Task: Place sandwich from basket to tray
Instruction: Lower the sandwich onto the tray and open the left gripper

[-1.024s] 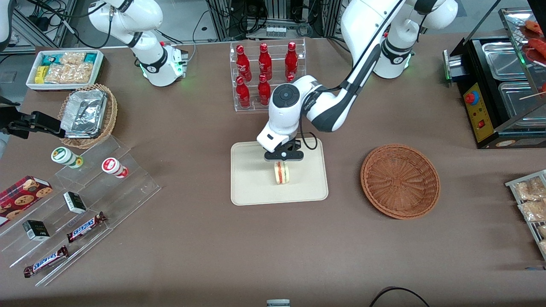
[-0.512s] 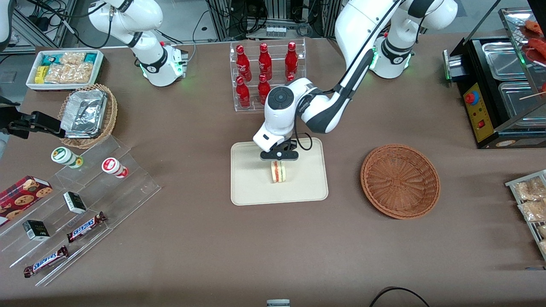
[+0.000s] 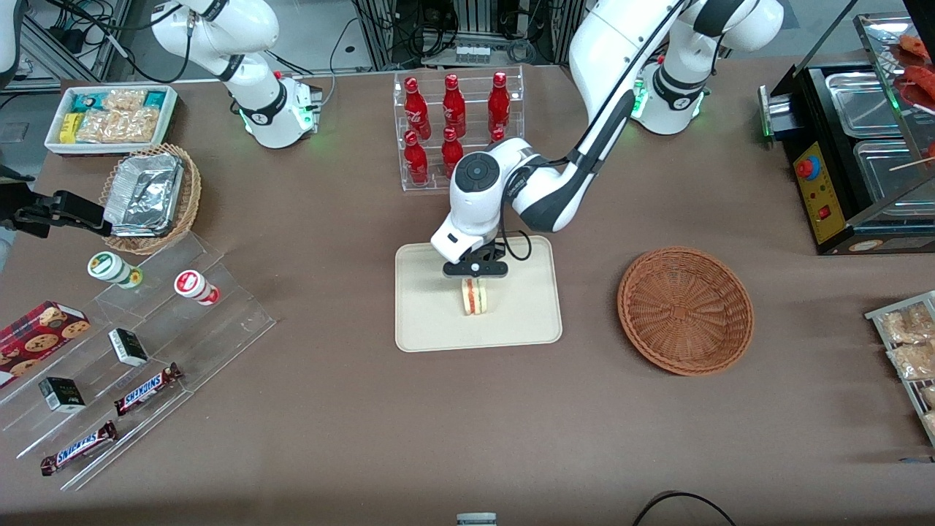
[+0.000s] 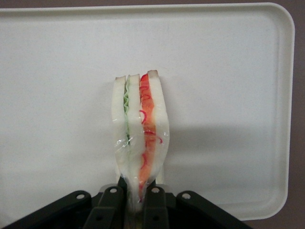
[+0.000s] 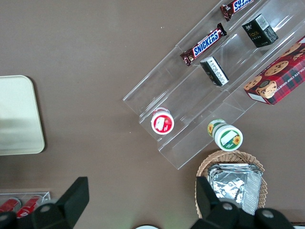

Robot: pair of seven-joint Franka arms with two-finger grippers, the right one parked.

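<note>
The sandwich [image 3: 474, 296], a wrapped wedge of white bread with a red-orange and green filling stripe, hangs upright over the middle of the cream tray [image 3: 431, 321]. My left gripper [image 3: 475, 276] is shut on its top corner. The wrist view shows the sandwich [image 4: 140, 133] pinched between the two black fingers [image 4: 110, 202], with the tray [image 4: 238, 71] close beneath it; whether it touches the tray I cannot tell. The reddish-brown wicker basket [image 3: 685, 310] sits on the table beside the tray, toward the working arm's end, with nothing in it.
A clear rack of red bottles [image 3: 453, 124] stands farther from the front camera than the tray. A tan basket of foil containers [image 3: 150, 196], a white snack box [image 3: 109, 117] and acrylic steps with snacks [image 3: 131, 365] lie toward the parked arm's end. A black food warmer [image 3: 855, 146] stands past the wicker basket.
The gripper has carried the sandwich a little toward the parked arm's end over the tray, and slightly lower. It stays shut on it.
</note>
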